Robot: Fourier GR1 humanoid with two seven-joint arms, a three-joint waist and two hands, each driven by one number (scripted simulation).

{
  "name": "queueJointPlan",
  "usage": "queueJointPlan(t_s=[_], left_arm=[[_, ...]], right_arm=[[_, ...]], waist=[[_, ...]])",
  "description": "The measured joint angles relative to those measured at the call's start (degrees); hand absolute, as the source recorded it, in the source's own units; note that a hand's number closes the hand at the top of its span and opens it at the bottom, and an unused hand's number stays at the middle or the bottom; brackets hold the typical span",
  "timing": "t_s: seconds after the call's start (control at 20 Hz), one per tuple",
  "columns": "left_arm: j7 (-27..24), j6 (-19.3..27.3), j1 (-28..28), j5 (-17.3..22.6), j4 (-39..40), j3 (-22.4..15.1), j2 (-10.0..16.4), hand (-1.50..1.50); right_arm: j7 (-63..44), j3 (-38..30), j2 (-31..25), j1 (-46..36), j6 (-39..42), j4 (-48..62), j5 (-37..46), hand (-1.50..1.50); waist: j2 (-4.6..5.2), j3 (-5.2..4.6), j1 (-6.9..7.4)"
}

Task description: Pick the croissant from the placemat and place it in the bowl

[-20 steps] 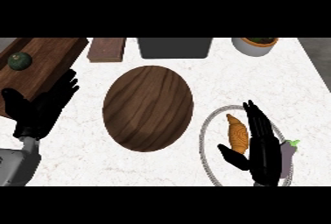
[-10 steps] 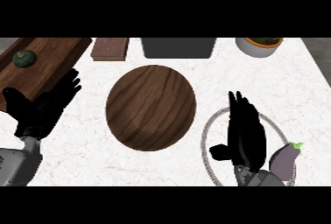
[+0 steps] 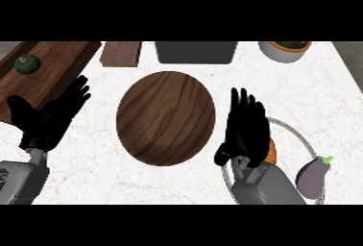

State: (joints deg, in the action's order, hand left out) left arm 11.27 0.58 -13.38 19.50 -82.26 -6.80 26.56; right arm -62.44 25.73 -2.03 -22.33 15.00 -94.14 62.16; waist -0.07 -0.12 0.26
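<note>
Over croissant [image 3: 273, 150], right hand [image 3: 245, 132], fingers [image 3: 242, 103] straight

The right hand [image 3: 245, 129] lies straight-fingered over the croissant [image 3: 272, 149], beside the wooden bowl [image 3: 165, 117]; left hand [image 3: 46, 120] open.

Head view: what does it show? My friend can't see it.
The robot's right hand, fingers straight, covers a croissant on a round placemat, so only an orange edge shows; an eggplant lies at the mat's right edge. A wooden bowl sits mid-counter, and the left hand rests open at the left.
</note>
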Motion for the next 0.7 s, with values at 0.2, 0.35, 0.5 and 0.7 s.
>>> queueJointPlan(t_s=[0.2, 0.35, 0.5, 0.7], left_arm=[[0.12, -0.67, 0.45, -0.02, -0.45, 0.39, 0.12, 0.0], [1.82, -0.87, -0.43, 0.3, -1.24, 0.96, 0.45, 0.0], [2.05, -0.68, -0.02, 0.01, -1.71, 1.21, 0.11, 0.0], [2.02, -0.33, 0.91, -0.77, -2.5, 1.18, -0.39, 0.0]], right_arm=[[-0.97, -1.1, 0.74, -1.29, 2.52, 2.37, -0.77, -1.5], [-0.98, -2.45, 0.98, -1.8, 4.33, 3.35, -1.4, -1.5], [-1.31, -3.03, 1.05, -1.62, 6.06, 2.75, -1.58, -1.5], [-0.94, -4.47, 1.11, -0.21, 7.9, 3.17, -0.47, -1.5]], waist=[[-0.02, 0.03, 0.13], [-0.04, 0.06, 0.02], [-0.1, 0.07, -0.11], [-0.12, 0.08, -0.21]])
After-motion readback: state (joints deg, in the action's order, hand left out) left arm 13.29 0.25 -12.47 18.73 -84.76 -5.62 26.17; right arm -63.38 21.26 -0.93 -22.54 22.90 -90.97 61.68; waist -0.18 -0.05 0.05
